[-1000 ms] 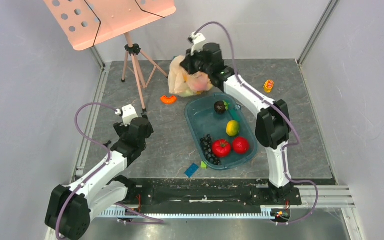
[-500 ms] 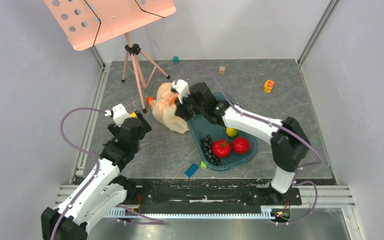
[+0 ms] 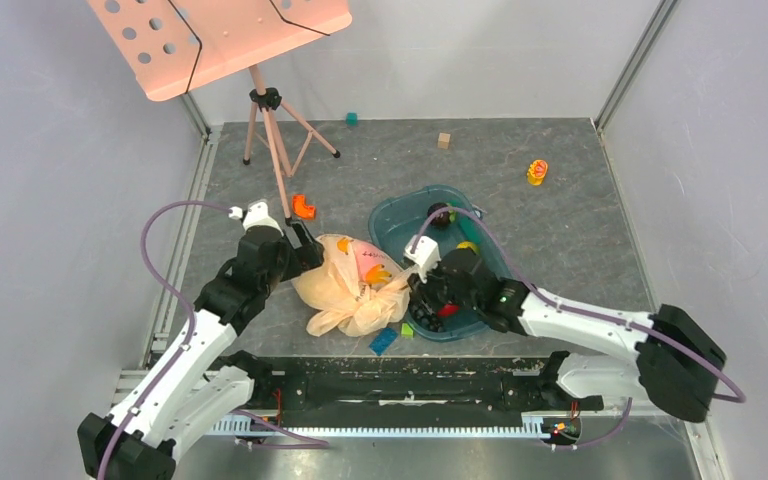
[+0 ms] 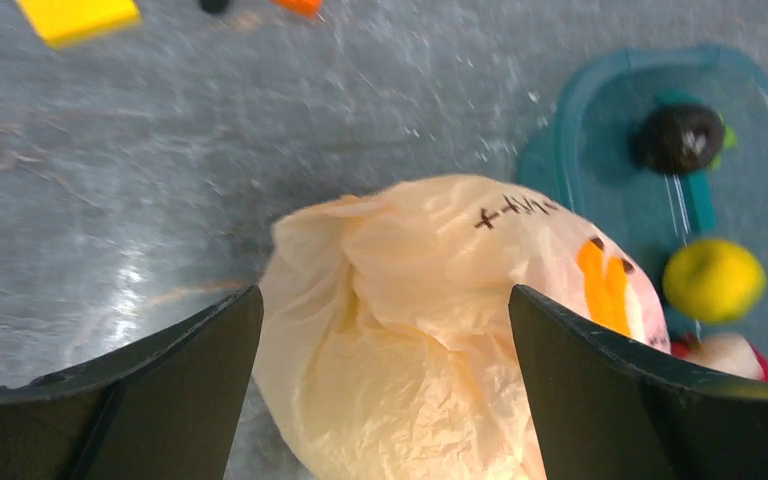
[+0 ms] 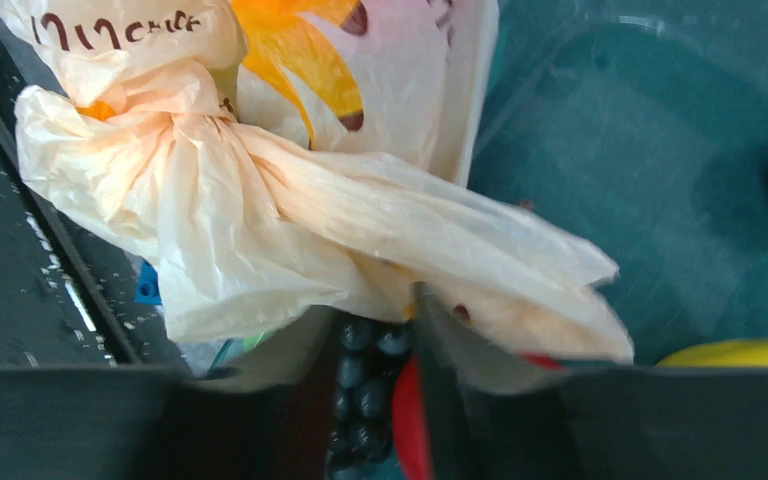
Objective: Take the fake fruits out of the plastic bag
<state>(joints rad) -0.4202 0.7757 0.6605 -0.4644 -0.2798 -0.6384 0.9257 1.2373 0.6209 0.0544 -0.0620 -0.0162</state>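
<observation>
The plastic bag lies bulging on the table just left of the teal tray, its handles knotted; what it holds is hidden. My left gripper is wide open, its fingers on either side of the bag without touching it. At the tray's near-left corner my right gripper stands with jaws a little apart. The bag's handle is draped across its fingertips, and black grapes show through the gap. In the tray lie a yellow lemon and a red apple.
A dark plum sits at the tray's far end. The music stand's tripod rises behind the left arm, with an orange piece at its foot. A blue brick lies near the front edge; a yellow toy and small cubes lie at the back.
The right arm has swept the bag from the far side of the tray down to the near left of it and parted its jaws. My left gripper has moved up to the bag.
</observation>
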